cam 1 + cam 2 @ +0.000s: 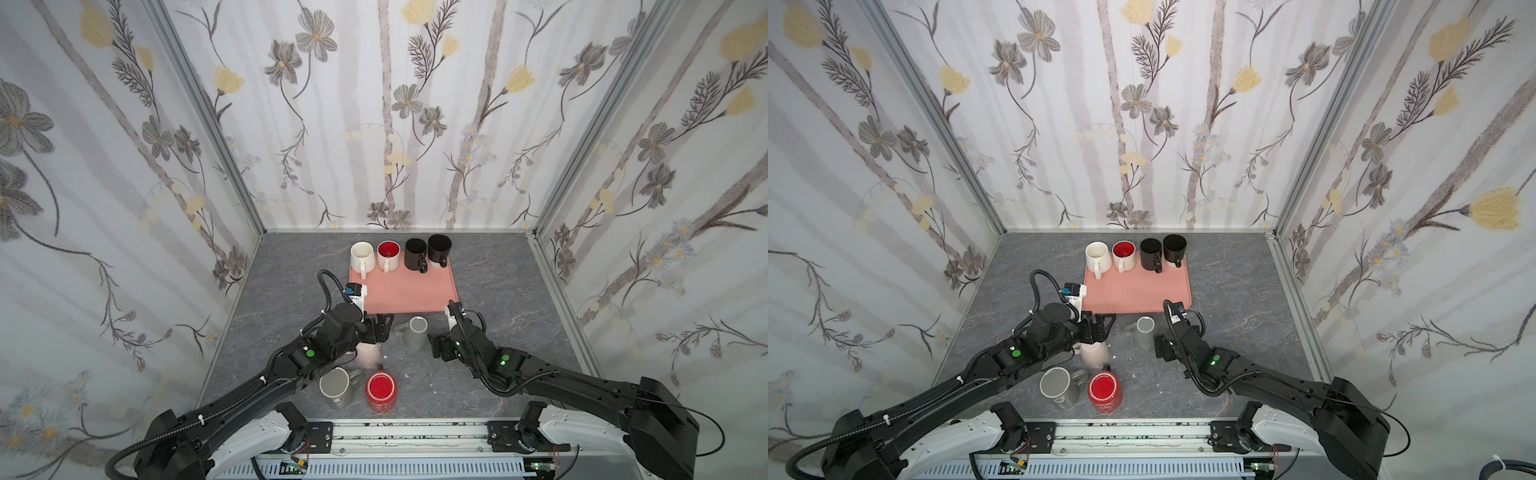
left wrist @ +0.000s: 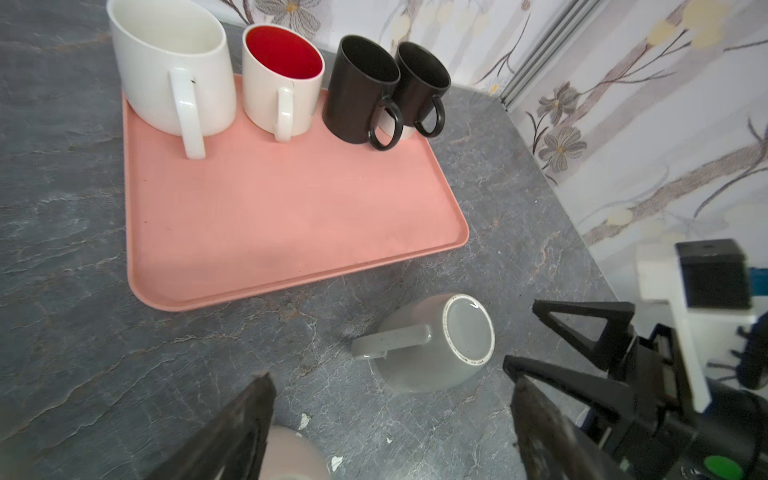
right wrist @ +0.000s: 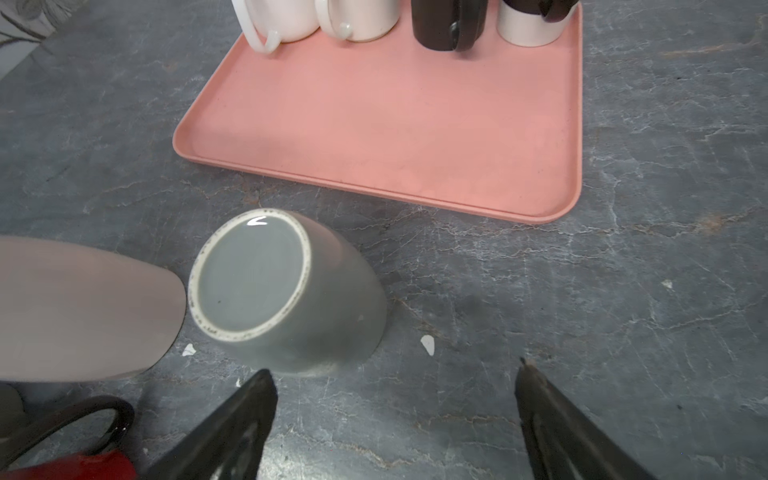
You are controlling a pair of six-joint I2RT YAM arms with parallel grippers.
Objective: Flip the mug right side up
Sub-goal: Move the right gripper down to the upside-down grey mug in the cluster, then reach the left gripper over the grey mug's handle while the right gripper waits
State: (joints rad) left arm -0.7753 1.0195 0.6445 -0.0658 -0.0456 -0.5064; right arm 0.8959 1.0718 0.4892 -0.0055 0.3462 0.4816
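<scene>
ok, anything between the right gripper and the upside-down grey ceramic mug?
Nothing solid. In the right wrist view only grey marbled tabletop separates the right gripper from the upside-down grey ceramic mug, plus a small white fleck.

Salmon-pink tray (image 1: pixel 409 297) at the far centre, carrying a white mug (image 1: pixel 360 255), a red-lined mug (image 1: pixel 389 254) and two black mugs (image 1: pixel 415 254). Nearer, an upturned grey mug (image 1: pixel 417 336) with a pale-ringed base, and a blush-pink mug (image 1: pixel 368 356) to its left. Nearest, an upright grey mug (image 1: pixel 336 384) and a glossy red mug (image 1: pixel 381 390). The tabletop (image 1: pixel 498 270) is veined grey, the walls (image 1: pixel 374 104) floral in grey and yellow.
</scene>
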